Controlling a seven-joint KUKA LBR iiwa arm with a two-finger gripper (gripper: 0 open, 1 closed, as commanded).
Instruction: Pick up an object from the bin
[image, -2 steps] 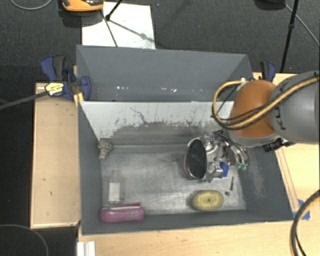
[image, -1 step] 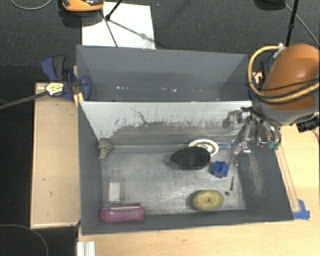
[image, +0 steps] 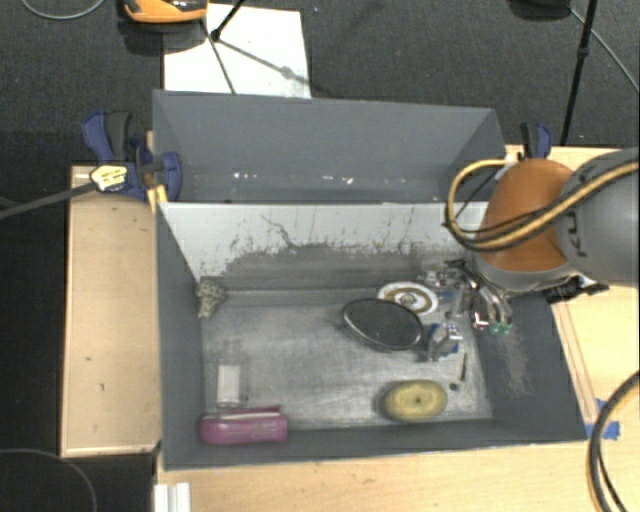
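Note:
My gripper (image: 460, 308) is low in the bin's right part, under the orange cover. Just left of it lies a black oval thing (image: 381, 324), flat on the floor, with its right end close to the gripper. A white round disc (image: 407, 296) with a dark ring on it lies behind the black oval, close to the gripper. A small blue thing (image: 441, 345) sits right under the gripper. A yellow-green round pad (image: 412, 401) lies in front of the gripper near the front wall.
A magenta oblong thing (image: 243, 428) lies in the front left corner, and a small clear block (image: 229, 381) sits just behind it. A small grey-beige lump (image: 209, 296) rests at the back left. The arm and its cables come in over the right wall.

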